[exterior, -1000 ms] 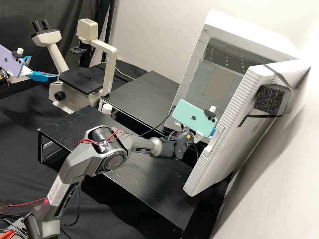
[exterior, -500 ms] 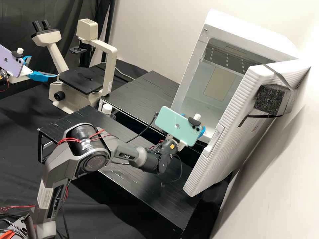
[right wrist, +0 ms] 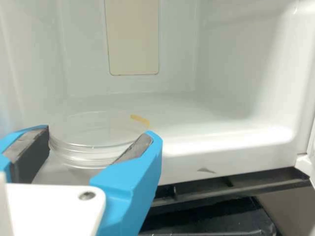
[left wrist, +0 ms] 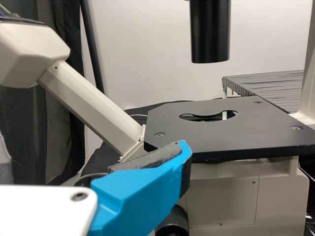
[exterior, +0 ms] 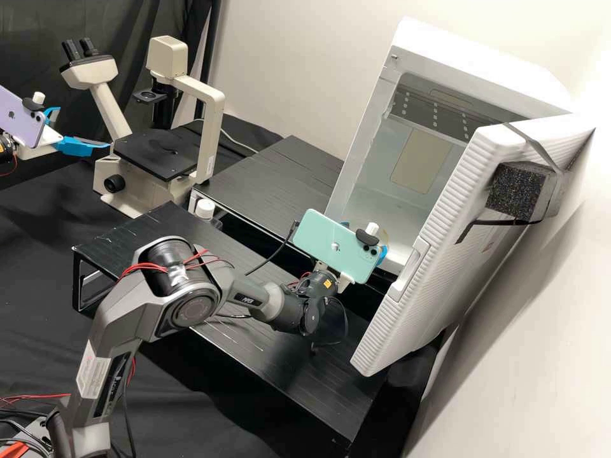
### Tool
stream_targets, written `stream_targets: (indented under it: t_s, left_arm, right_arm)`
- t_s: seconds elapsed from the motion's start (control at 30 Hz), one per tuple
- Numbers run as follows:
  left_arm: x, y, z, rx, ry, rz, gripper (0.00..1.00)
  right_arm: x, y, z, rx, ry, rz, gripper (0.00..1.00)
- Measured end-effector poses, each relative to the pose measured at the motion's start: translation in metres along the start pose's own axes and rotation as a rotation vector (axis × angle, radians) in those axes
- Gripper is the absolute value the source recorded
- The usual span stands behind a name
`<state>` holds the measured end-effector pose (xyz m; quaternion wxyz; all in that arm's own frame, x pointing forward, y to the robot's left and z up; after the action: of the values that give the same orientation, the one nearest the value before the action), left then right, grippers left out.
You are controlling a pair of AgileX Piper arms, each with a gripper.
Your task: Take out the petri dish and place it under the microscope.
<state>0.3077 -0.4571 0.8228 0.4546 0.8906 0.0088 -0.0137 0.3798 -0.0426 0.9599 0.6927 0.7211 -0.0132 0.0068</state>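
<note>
1. White cabinet: door standing open, pale panel on the back wall inside
2. Cream microscope: its black stage has a cut-out hole
3. Right gripper, at the cabinet's mouth: spread to the petri dish's width, gripping it between both fingers
4. Left gripper, near the stage: wide, fingers well apart
5. Petri dish: clear, round, yellowish mark by its rim; I cannot tell what it contains
6. White-capped container near the black stand; contents too small to tell
</note>
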Motion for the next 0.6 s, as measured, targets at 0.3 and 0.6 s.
stream_targets:
  t_s: [0.3,0.6]
  left_arm:
    - [0.000,0.000,0.000,0.000,0.000,0.000,1.00]
    - [0.000,0.000,0.000,0.000,0.000,0.000,1.00]
  right_arm:
    - [0.030,0.006,0.012,-0.020,-0.034,0.004,0.00]
    - [0.035,0.009,0.016,-0.022,-0.039,0.010,0.00]
